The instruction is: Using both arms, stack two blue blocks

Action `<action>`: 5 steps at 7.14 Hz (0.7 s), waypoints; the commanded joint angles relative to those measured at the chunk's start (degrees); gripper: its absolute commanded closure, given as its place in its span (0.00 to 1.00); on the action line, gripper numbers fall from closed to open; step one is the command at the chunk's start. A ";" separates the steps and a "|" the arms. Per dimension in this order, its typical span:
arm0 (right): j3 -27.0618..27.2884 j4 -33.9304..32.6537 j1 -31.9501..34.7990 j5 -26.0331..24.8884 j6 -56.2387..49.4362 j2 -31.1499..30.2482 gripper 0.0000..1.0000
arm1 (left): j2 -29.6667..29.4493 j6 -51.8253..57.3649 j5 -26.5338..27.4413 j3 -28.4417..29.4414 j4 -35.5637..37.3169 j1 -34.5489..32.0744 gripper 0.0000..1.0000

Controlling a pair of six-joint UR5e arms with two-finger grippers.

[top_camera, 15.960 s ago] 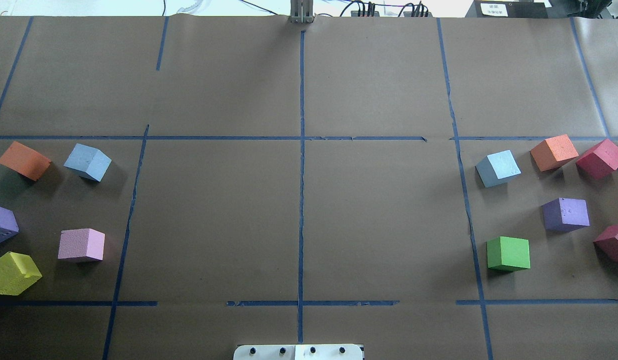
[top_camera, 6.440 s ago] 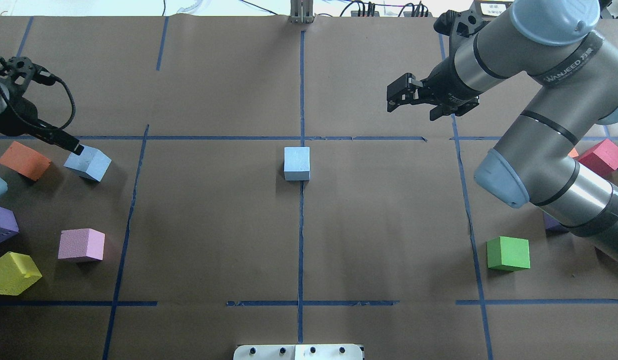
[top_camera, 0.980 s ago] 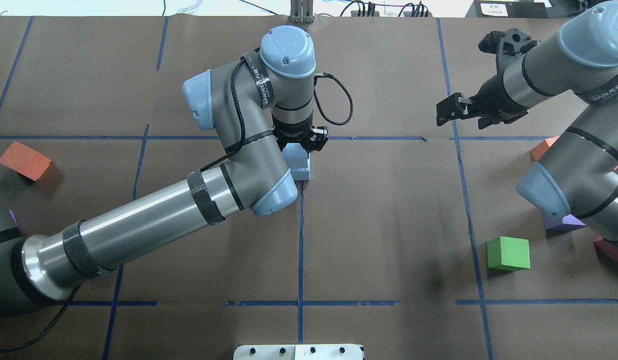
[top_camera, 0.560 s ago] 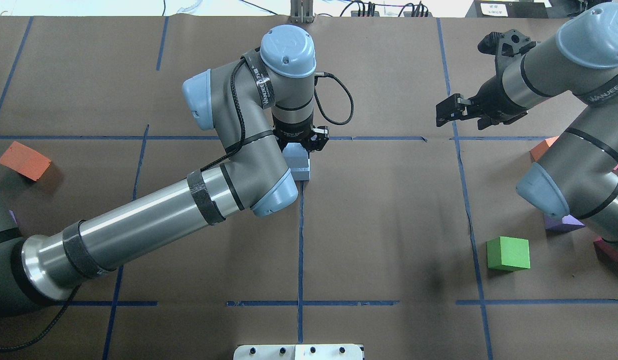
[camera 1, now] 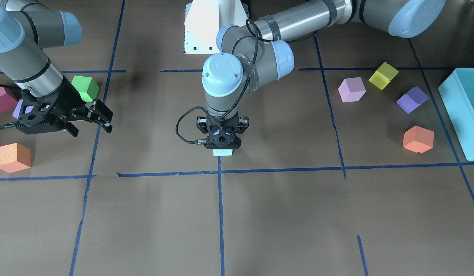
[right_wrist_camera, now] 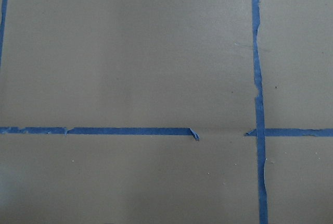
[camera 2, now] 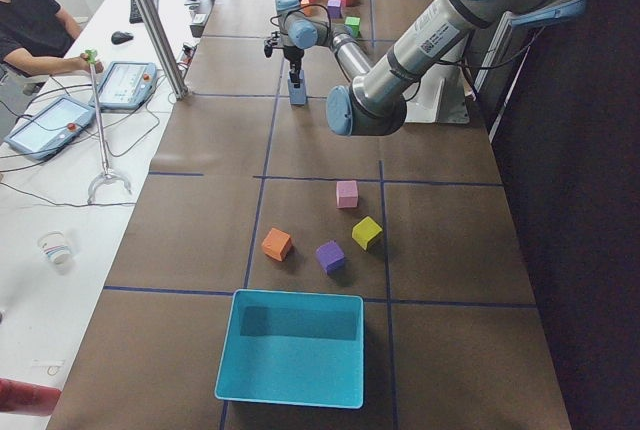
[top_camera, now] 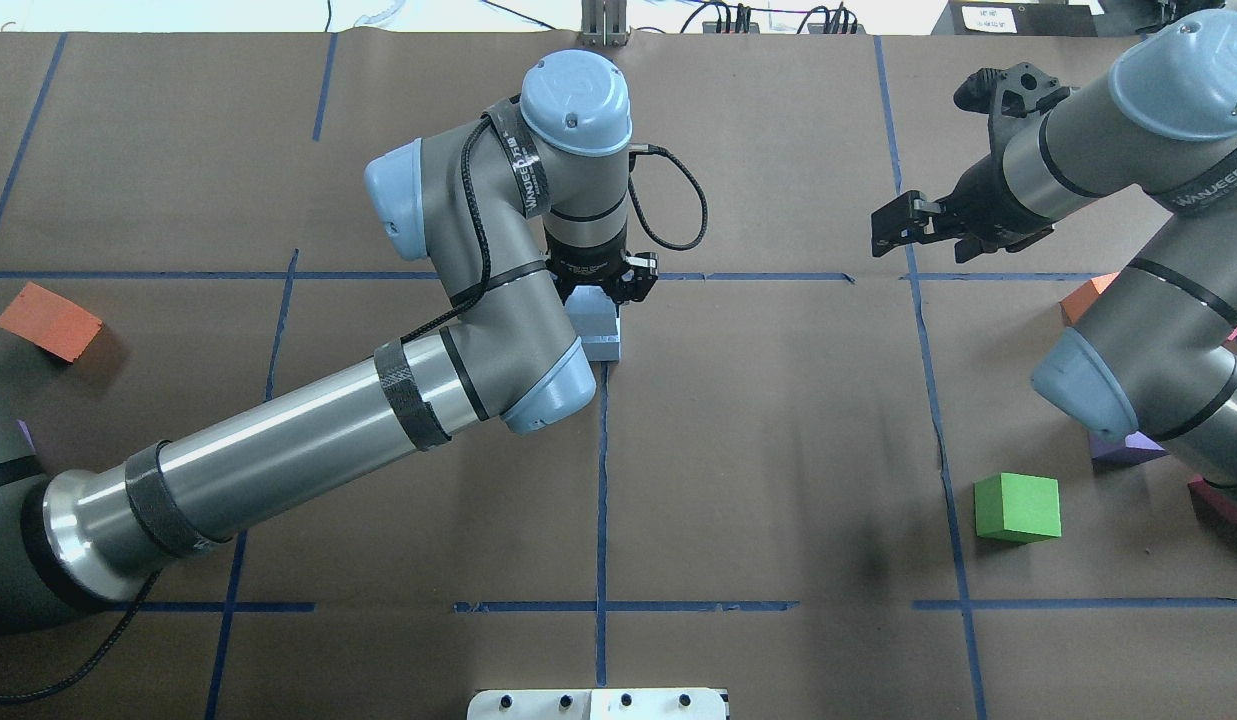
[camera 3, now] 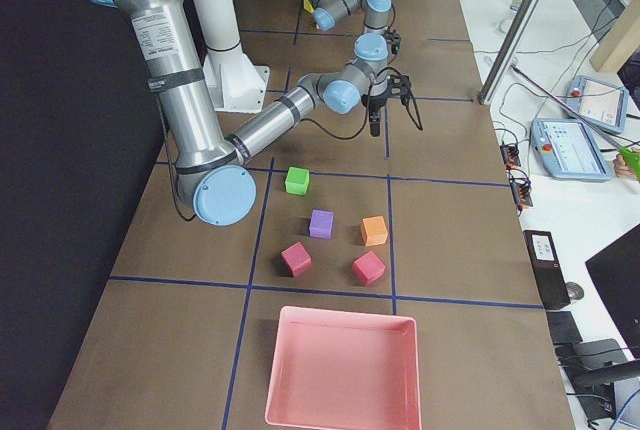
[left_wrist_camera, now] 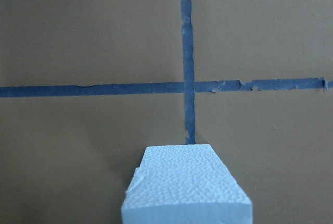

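Observation:
My left gripper (top_camera: 602, 290) stands straight down at the table's centre cross, shut on a pale blue block (top_camera: 588, 312). That block rests on or just above the second blue block (top_camera: 604, 349), whose lower edge shows beneath it. The left wrist view shows the held block's top (left_wrist_camera: 187, 182) with the tape cross beyond. In the front view the left gripper (camera 1: 223, 144) hides all but a pale blue sliver (camera 1: 223, 152). My right gripper (top_camera: 886, 226) is open and empty, hovering well right of the stack; it also shows in the front view (camera 1: 92, 122).
On my right side lie a green cube (top_camera: 1018, 507), a purple cube (top_camera: 1128, 447) and an orange cube (top_camera: 1078, 297). On my left side lie pink (camera 1: 351, 89), yellow (camera 1: 383, 75), purple (camera 1: 412, 99) and orange (camera 1: 418, 139) cubes. A teal box (camera 1: 463, 111) and a pink tray (camera 3: 343, 370) sit at the ends.
Over the sequence the right arm put one blue block at the centre, then the left arm brought the other onto it. In the last second almost nothing moved; the right gripper drifted slightly.

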 commanded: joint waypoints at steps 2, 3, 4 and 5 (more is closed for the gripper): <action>-0.10 0.00 -0.01 0.00 -0.03 0.00 0.00 | 0.41 0.19 -0.09 0.02 -0.11 0.43 0.86; -0.10 0.00 -0.09 0.00 0.06 0.00 0.00 | 0.41 0.28 -0.09 0.02 -0.37 0.44 0.55; -0.10 0.00 -0.09 0.00 0.06 0.00 0.00 | 0.41 0.28 0.00 0.02 -0.64 0.44 0.18; -0.10 0.00 -0.09 0.00 -0.03 0.00 0.00 | 0.41 0.20 1.04 -0.16 -0.73 0.44 0.00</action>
